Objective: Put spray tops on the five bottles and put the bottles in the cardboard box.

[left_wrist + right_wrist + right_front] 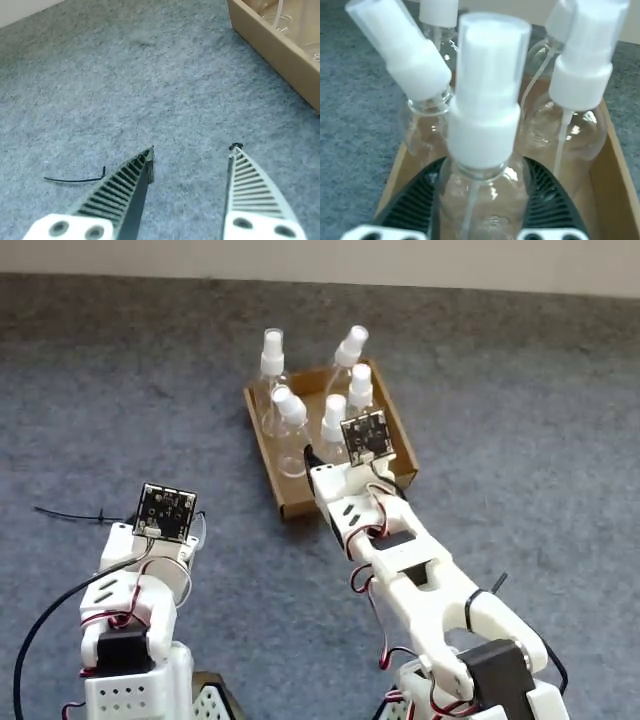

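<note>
My right end effector (483, 172) is partly open around the body of the front bottle (482, 195). This bottle stands upright inside the cardboard box (298, 506), at the end nearest my arms, with its spray top (487, 90) fitted. The four other bottles (290, 418) stand deeper in the box, each capped, and one leans. My left end effector (192, 150) holds nothing. Its jaws are spread wide above the surface (125, 75), well apart from the box. A black cable tie (75, 178) lies farther from the box.
</note>
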